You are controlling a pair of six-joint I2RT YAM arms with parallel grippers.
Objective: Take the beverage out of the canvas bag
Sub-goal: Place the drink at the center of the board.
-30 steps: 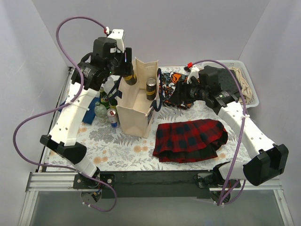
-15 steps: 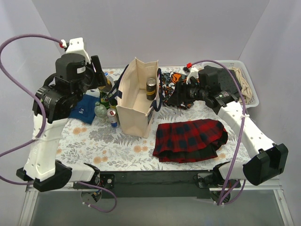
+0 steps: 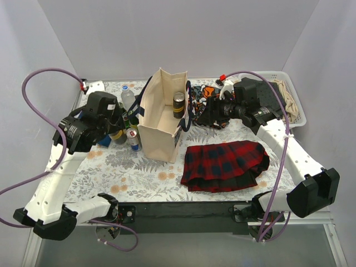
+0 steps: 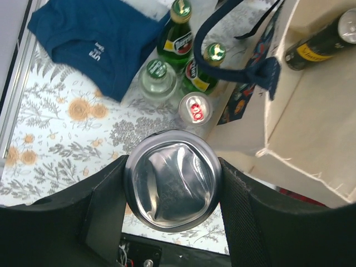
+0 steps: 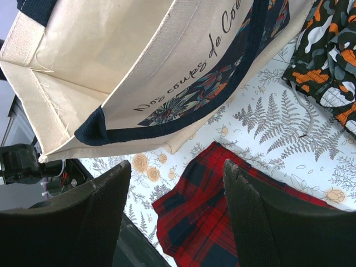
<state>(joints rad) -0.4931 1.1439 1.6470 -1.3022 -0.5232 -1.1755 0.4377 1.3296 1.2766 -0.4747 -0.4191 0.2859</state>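
The cream canvas bag (image 3: 160,119) stands upright mid-table, its navy handles hanging at the sides. A dark can with a gold label (image 3: 178,104) stands inside it, also visible in the left wrist view (image 4: 320,39). My left gripper (image 3: 118,132) is high at the bag's left, above the bottles, shut on a dark beverage whose round silvery base (image 4: 172,178) fills the space between the pads. My right gripper (image 3: 203,114) hangs open beside the bag's right wall (image 5: 139,55), nothing between its fingers (image 5: 105,194).
Two green bottles (image 4: 177,33), a clear bottle (image 4: 157,78) and a red-topped can (image 4: 196,108) stand left of the bag by a blue shirt (image 4: 100,39). A red plaid cloth (image 3: 225,164) lies front right. A white basket (image 3: 289,103) and camouflage cloth (image 3: 208,94) sit behind.
My left arm has swung from above the bag out to the left and down, carrying the dark beverage above the cluster of bottles. The right arm has not moved.
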